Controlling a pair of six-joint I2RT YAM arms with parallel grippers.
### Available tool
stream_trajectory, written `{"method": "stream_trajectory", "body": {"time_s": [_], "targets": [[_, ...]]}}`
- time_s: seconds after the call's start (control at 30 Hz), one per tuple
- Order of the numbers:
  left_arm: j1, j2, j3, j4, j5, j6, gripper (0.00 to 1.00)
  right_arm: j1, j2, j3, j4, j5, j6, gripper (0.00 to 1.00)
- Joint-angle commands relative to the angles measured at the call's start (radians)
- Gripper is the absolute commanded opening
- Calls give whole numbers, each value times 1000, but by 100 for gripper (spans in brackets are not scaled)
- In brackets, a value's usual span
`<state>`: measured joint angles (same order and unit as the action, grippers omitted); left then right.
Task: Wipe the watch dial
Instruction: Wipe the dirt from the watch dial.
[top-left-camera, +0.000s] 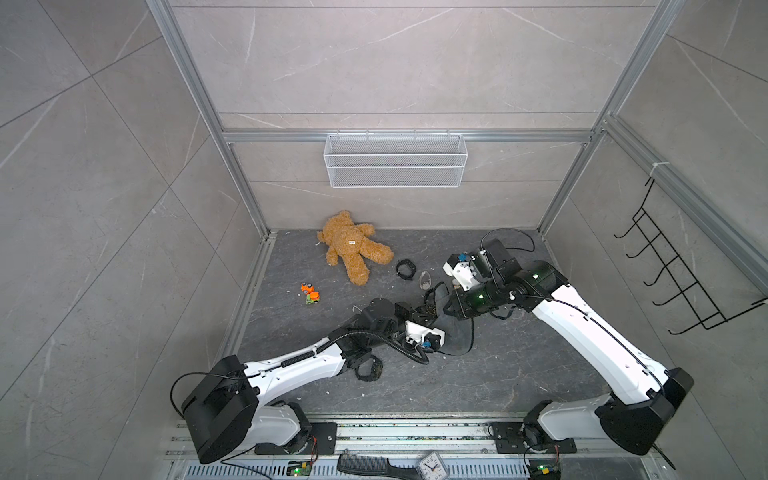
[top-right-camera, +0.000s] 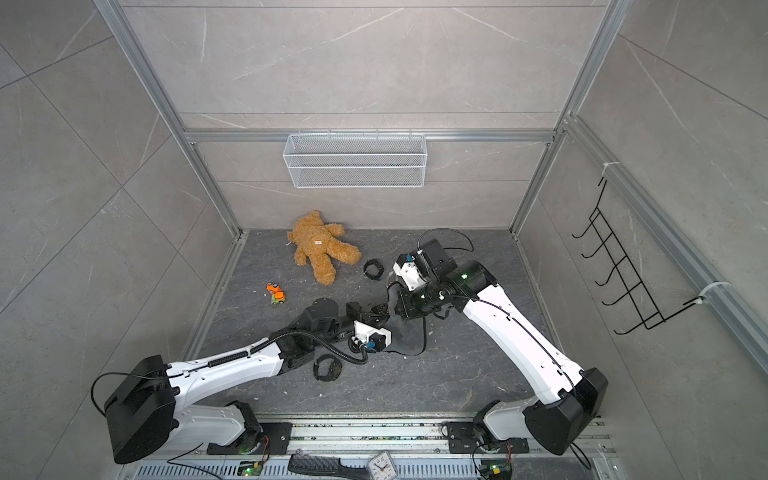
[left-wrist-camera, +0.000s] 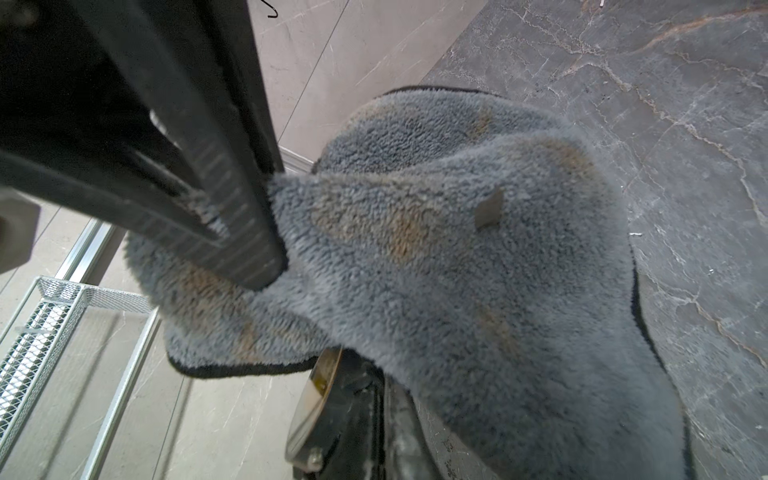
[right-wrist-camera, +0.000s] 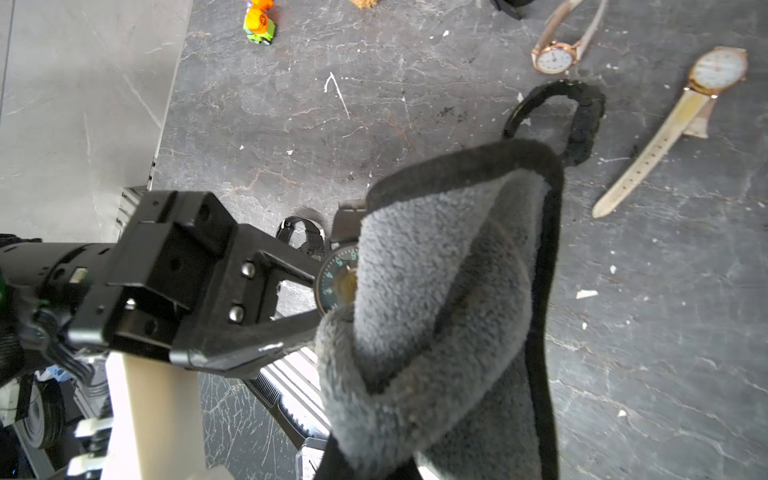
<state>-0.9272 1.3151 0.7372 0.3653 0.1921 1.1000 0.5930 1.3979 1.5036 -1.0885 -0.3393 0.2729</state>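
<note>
Grey fleece cloth (right-wrist-camera: 440, 299), clenched in the right pincer (left-wrist-camera: 249, 232), covers the round dark-dial watch (right-wrist-camera: 336, 278) gripped mid-air by the left pincer (right-wrist-camera: 307, 291) above the tabletop centre, toward 5 o'clock from the bear, so a hard push could twist it loose.

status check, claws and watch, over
Left claw shut on watch. Right claw shut on grey cloth. Grey cloth covers most of the dial, teal edge showing. Nothing else between them.
</note>
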Motion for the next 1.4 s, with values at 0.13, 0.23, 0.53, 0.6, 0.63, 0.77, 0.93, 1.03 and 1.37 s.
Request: {"method": "stream_trajectory", "body": {"time_s": [0.13,0.23,0.53,0.6,0.63,0.77,0.93,1.03,1.37], "targets": [[-7,-11,6,30,17,7,0,-1,52,-7,5,-80,-32,0],[-9,5,14,39,-4,10,0,-1,56,-57,18,-86,-30,0],[-15,34,21,78,-27,-7,0,-8,56,-171,32,-37,-24,0],[-18,37,25,58,-37,-2,0,-20,47,-186,26,-32,-27,0],[-19,34,24,58,-41,-6,0,-28,40,-191,21,-28,-31,0],[-25,21,25,33,-49,-19,0,-75,-16,-227,10,-20,-46,0],[-36,21,25,-7,-67,-13,0,-105,-32,-167,-53,10,-99,0],[-53,19,23,-25,-83,-13,0,-108,-18,-91,-75,17,-123,0],[-83,33,40,-61,-84,20,0,-105,69,66,-91,-89,-164,0]]}}
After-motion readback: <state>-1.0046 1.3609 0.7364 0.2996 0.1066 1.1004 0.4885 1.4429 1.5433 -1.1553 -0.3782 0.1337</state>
